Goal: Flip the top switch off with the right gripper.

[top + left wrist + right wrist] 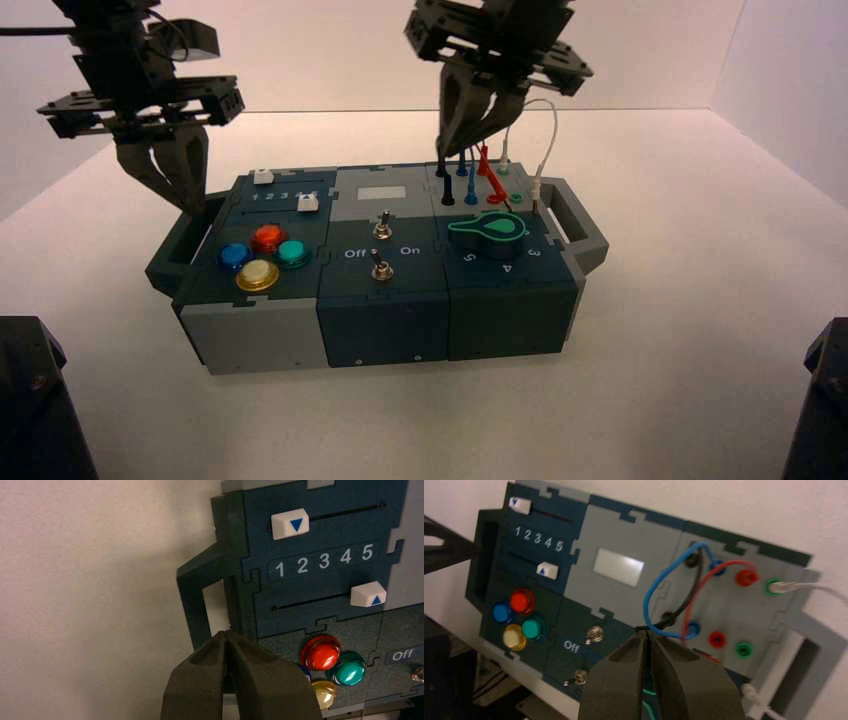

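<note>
With the right tool [442, 152] narrow, tips together and holding nothing, hovers over the far right part of the box [385, 345], near the plugged-in wires [655, 587]. With the left tool [194, 208] likewise pinched to a point, waits above the left handle [192, 595].

To find the top switch [382, 231], look at the middle of the box, in front of the pale grey rectangular plate [382, 193] and behind the other toggle [382, 271]. Well apart from the tips; cannot tell its setting.

At the box's left, shows the far white slider [290, 524] at the 1 end and the near white slider [368, 594] at the 5 end. Nearer the front, gathers red [268, 238], blue [235, 256], green [292, 254] and yellow [257, 275] buttons. At right, carries a green-edged dark knob [487, 230] in front of the sockets [717, 639].
</note>
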`<action>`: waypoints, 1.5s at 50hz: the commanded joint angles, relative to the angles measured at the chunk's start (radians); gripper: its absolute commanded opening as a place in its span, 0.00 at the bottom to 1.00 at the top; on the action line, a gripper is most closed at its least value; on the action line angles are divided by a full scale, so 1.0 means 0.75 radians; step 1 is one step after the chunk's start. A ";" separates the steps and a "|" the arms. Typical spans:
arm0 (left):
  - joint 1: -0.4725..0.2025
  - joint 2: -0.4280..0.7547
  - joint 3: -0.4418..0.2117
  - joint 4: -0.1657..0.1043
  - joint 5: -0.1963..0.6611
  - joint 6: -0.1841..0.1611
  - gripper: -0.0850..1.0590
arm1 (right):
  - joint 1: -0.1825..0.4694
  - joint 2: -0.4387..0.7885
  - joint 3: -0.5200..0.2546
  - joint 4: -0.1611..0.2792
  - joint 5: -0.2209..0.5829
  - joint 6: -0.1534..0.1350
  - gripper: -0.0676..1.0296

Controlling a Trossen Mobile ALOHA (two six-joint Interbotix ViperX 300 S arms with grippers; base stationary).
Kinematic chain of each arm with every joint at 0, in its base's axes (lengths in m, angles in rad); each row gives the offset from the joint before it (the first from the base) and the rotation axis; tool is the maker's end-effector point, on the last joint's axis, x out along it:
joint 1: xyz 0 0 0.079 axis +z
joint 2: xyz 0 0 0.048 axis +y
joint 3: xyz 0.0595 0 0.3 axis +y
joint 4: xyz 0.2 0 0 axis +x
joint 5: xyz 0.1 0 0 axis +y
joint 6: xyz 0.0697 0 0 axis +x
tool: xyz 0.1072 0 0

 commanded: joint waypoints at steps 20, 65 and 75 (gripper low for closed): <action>-0.027 0.051 -0.039 -0.002 0.002 0.020 0.05 | 0.098 -0.168 -0.037 0.020 0.127 0.074 0.04; -0.027 0.205 -0.121 0.002 0.008 0.039 0.05 | 0.143 0.020 -0.108 0.016 0.117 0.119 0.04; -0.029 0.250 -0.125 0.000 0.010 0.039 0.05 | 0.141 0.063 -0.104 0.016 0.119 0.121 0.04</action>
